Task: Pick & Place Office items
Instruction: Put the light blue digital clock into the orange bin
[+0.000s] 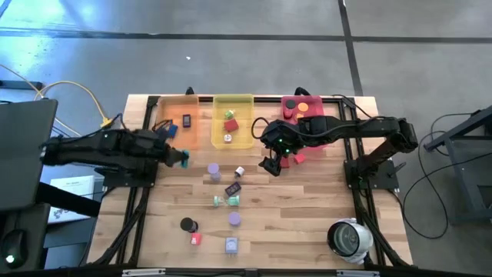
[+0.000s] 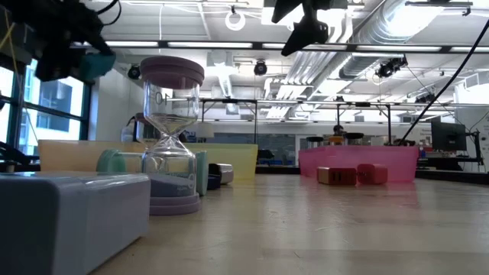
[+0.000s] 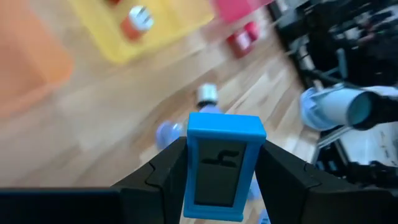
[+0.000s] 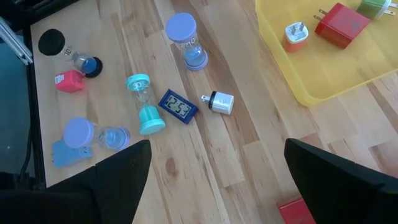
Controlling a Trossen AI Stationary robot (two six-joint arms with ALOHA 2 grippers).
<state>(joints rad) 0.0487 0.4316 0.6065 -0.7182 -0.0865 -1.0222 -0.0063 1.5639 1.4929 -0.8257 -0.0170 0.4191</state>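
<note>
left gripper (image 3: 217,171) clamps blue clock (image 3: 222,165)

Blue clock (image 3: 221,168) lower edge visible between left pincer (image 3: 219,186) fingers; orange tray (image 3: 28,68) blurred, cropped.

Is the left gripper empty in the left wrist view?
No: the left gripper is closed on a small blue clock with a dark display, held between its two dark fingers.
</note>
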